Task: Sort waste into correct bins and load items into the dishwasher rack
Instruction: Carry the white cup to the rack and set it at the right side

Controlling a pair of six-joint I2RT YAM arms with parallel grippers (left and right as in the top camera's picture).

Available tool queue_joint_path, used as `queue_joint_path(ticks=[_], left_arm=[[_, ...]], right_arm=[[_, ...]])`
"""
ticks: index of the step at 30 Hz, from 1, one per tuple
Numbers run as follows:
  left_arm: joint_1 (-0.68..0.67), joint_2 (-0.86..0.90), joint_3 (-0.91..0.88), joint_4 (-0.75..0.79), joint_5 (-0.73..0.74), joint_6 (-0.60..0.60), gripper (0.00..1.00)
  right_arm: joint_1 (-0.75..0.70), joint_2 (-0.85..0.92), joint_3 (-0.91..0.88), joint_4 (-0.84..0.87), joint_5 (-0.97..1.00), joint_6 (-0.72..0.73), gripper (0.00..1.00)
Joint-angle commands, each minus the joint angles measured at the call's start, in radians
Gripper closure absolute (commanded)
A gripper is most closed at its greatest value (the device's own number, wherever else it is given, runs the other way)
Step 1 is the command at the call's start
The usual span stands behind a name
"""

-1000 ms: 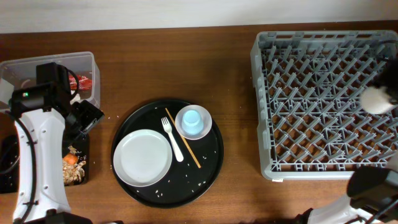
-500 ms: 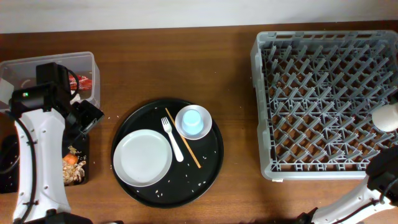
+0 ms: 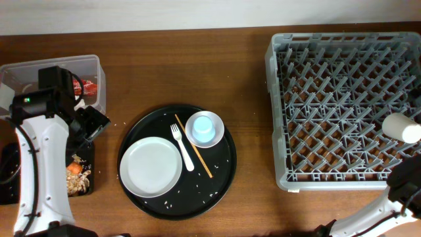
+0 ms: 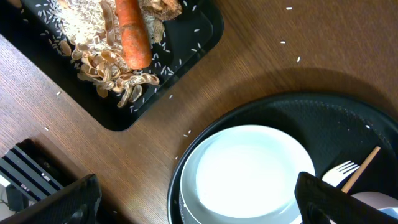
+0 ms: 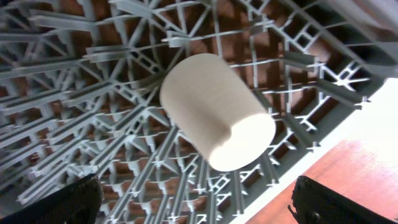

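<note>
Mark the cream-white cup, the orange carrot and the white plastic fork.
cream-white cup (image 5: 214, 111), right wrist view, on its side wall.
orange carrot (image 4: 132, 34), left wrist view, mid-length.
white plastic fork (image 3: 183, 149), overhead view, on its handle.

Bright, even overhead light, soft shadows, mild wash-out on the cream-white cup (image 5: 214, 112), blurred wrist-view corners

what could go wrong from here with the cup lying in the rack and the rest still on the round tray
1. The cream-white cup lies on its side near the edge of the dishwasher rack, not seated upright, so it may roll or shift.
2. The light-blue cup sits inside the small white bowl; lifting one could tip the other.
3. The white fork lies close beside a wooden stick; a grab there might catch both.
</note>
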Motion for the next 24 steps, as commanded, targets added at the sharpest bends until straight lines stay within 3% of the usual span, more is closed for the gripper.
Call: queue_joint_path(ticks=[1,2,3,4,5,6,11,24], left_arm=[[0.004,0.004,-0.001,-0.001,-0.014,-0.013,0.01],[0.004,0.004,-0.001,-0.001,-0.014,-0.013,0.01],[0.004,0.004,-0.001,-0.001,-0.014,-0.013,0.01],[0.004,0.004,-0.001,-0.001,-0.014,-0.013,0.01],[0.004,0.004,-0.001,-0.001,-0.014,-0.012,0.01],[0.004,0.004,-0.001,-0.001,-0.014,-0.013,0.01],[0.004,0.004,-0.001,-0.001,-0.014,-0.013,0.01],[0.004,0.004,-0.001,-0.001,-0.014,-0.012,0.01]], right_arm=[[0.012,-0.128,0.016,-0.008,-0.012,0.013,0.00],[0.012,-0.134,0.016,-0.024,0.074,0.060,0.12],[0.011,-0.129,0.016,-0.047,0.159,0.097,0.35],[0.010,-0.115,0.014,-0.071,0.205,0.120,0.73],[0.010,-0.100,0.005,-0.082,0.206,0.120,0.90],[0.010,-0.094,-0.011,-0.082,0.218,0.121,0.96],[0.011,-0.084,-0.150,0.014,0.268,0.165,0.96],[0.012,0.040,-0.166,0.094,0.156,0.131,0.96]])
